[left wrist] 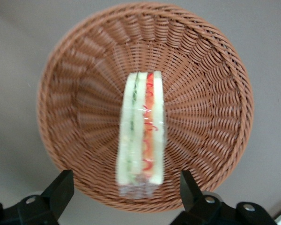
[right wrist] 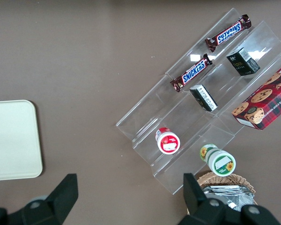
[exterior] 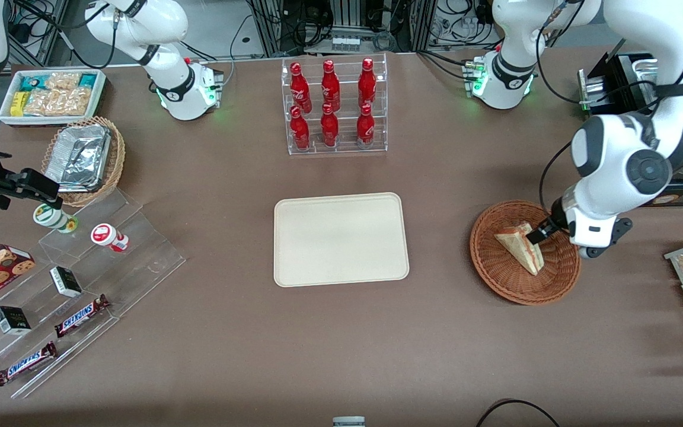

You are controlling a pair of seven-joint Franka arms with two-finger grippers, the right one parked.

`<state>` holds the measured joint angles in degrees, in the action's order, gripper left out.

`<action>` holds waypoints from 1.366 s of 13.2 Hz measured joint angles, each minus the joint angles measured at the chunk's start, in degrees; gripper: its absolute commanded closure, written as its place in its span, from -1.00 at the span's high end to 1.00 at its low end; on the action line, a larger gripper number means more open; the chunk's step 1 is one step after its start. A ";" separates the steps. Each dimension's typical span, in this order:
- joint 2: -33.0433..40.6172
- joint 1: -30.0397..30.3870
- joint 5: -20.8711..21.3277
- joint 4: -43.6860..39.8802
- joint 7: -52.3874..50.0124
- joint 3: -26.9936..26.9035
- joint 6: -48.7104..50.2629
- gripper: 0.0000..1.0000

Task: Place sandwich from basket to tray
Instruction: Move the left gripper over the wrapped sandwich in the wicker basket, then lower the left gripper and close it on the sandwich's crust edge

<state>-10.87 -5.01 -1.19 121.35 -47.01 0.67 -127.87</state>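
Sandwich [left wrist: 141, 131] first: it lies in the brown wicker basket [exterior: 498, 276], standing on edge so I see the red and green filling along the cut side, wrapped in clear film. The basket sits toward the working arm's end of the table, well apart from the cream tray [exterior: 340, 239], which is bare in the middle of the table.

I have the gripper [left wrist: 126, 190] hanging over the basket with its fingers spread wide, holding nothing. From the wrist camera one finger [left wrist: 61, 187] stands on each side of the wedge's near end, both clear of the bread. From the front the fingertip looks close to the wedge's upper edge, though I cannot tell whether it touches.

I judge the step in hand to be the descent and grasp. To do it well I would keep the wedge centred between the fingers and lower straight, so neither tip catches the wicker wall or tips the wedge over. I would close across the two bread faces rather than along the filling edge. A gentle squeeze should do: the bread looks soft, and the film may slip. I would also take hold nearer the wedge's middle than its end, so that it does not swing on the lift. Then lift clear of the rim before carrying sideways to the tray.
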 measured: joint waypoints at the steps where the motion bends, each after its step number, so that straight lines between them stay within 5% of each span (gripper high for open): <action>1: -0.92 -0.76 0.00 0.00 -2.35 0.15 -0.89 1.00; 12: -6.25 -1.04 0.21 0.03 -1.64 -0.03 -3.41 1.00; 13: -7.28 -0.96 0.21 0.03 -1.64 -0.05 -4.01 0.86; 14: -8.00 -0.80 0.21 0.03 -1.64 -0.07 -4.28 -0.45; 15: -8.50 -0.61 0.20 0.02 -1.64 -0.12 -4.33 -0.99; 18: -8.53 -0.48 0.20 -0.33 -1.64 -0.24 -3.65 -1.00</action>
<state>-19.40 -5.49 -0.98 121.02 -48.65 0.43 -131.52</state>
